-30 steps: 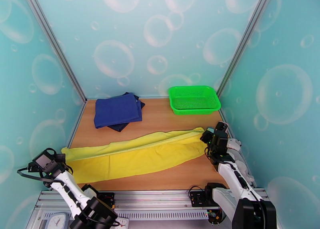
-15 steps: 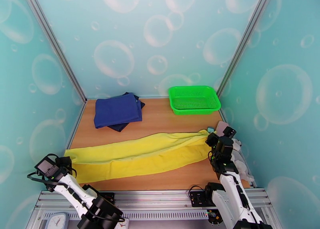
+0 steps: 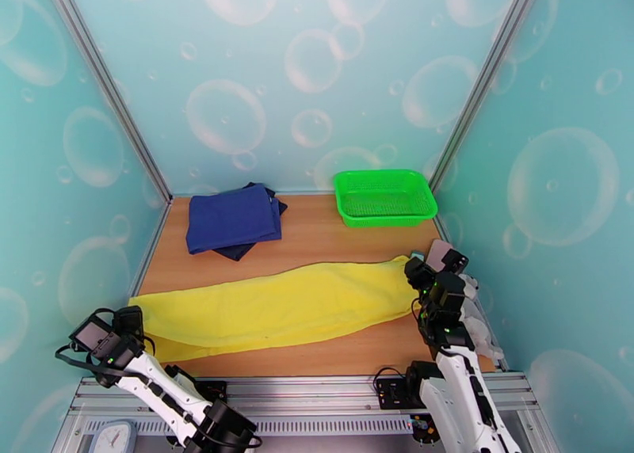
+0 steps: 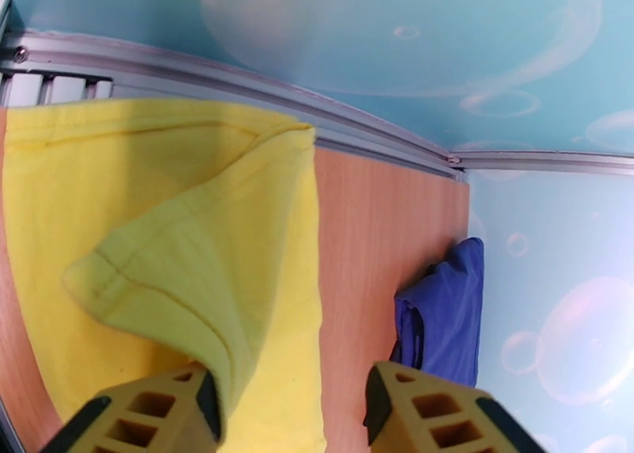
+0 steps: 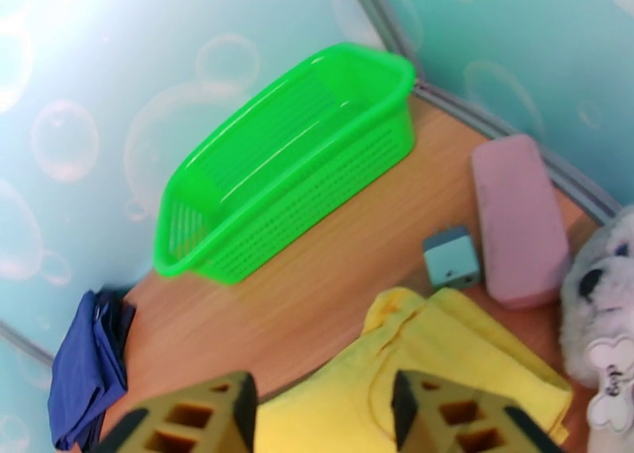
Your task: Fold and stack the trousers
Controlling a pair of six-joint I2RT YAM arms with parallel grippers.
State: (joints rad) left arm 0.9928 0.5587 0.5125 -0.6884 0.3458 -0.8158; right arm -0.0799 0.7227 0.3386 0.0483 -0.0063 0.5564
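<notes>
**Position of work.** The trousers (image 3: 277, 308) lay lengthwise across the near half of the table (image 3: 333, 237), reaching from the left edge almost to the right edge. As far as I could judge, one leg was laid over the other. They were not yet folded across their length and not yet stacked.

**Tools.** The left tool (image 4: 289, 391) stood with its fingers spread over the left end of the cloth, pinching nothing. The right tool (image 5: 317, 391) was likewise spread above the right end and held nothing.

**Defects noted.** In the left wrist view, a flap at the left end was turned over on itself, and its hem corner ran up beside one finger (image 4: 170, 399). I could not tell whether the two touched.

**Risks.**
- If that finger caught the flap on lifting away, it would drag the flap and spoil the alignment.
- Thin cloth may slip from a shallow pinch, or only the upper layer may be taken, which would part the legs.
- The right end lay just beside a small box (image 5: 450, 258), a pink block (image 5: 519, 217) and a plush toy (image 5: 606, 288) at the right edge, so a low approach could knock them or gather them into the fold.
- The navy garments (image 3: 232, 218) at the far left could be disturbed when the fold is carried over.
</notes>
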